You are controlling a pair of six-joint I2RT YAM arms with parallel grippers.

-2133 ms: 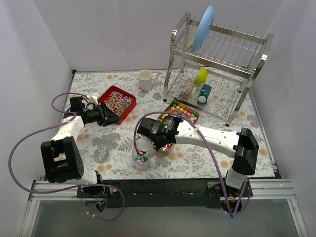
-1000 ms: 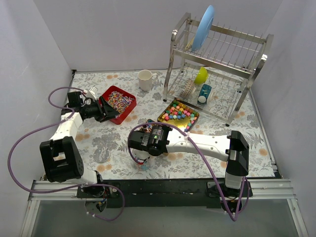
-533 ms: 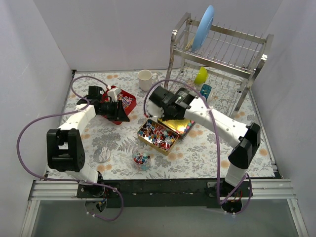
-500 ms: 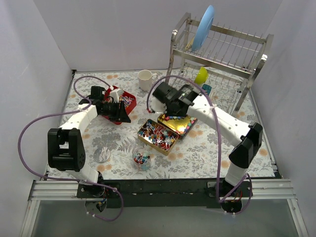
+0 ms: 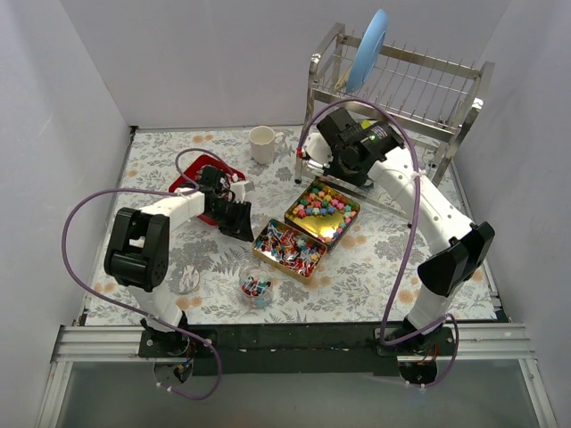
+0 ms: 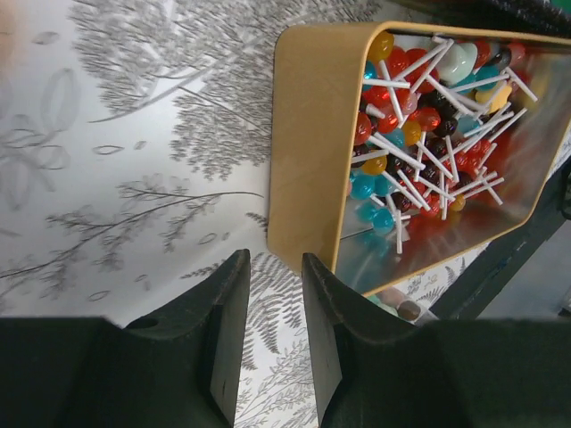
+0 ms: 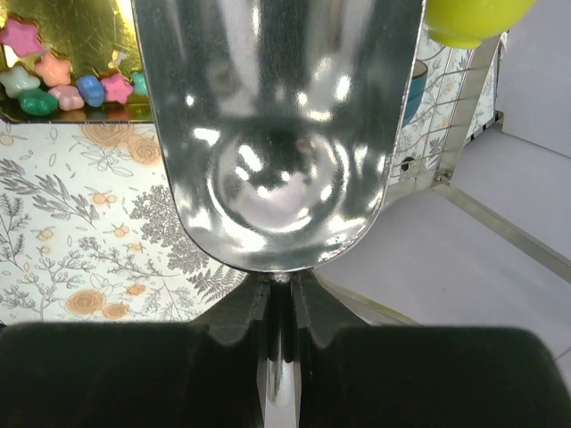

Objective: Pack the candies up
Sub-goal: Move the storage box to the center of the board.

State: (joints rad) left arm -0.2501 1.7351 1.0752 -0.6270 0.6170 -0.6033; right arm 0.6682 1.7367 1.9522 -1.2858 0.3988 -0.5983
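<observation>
My left gripper [image 5: 239, 223] hangs low over the table, slightly open and empty, just left of a gold tin [image 5: 285, 249] of lollipop-type candies. In the left wrist view the gripper [image 6: 272, 267] faces that tin [image 6: 303, 134], with red, blue and yellow sweets on white sticks [image 6: 419, 125] inside. My right gripper [image 5: 342, 168] is shut on the handle of a metal scoop [image 7: 277, 134], which is empty. It is beyond a gold tray [image 5: 323, 211] of pastel star candies [image 7: 53, 80]. A small glass jar [image 5: 256, 287] near the front holds a few candies.
A red tray [image 5: 198, 169] of striped candies lies behind the left arm, partly hidden. A clear round lid lies front left. A white mug [image 5: 261, 143] is at the back. A steel dish rack [image 5: 401, 116] holds a blue plate, a yellow piece [image 7: 464, 22] and cups.
My left gripper moved from the red tray rightward to the lollipop tin's left edge. My right arm carried the scoop from the front jar back over the star tray toward the rack.
</observation>
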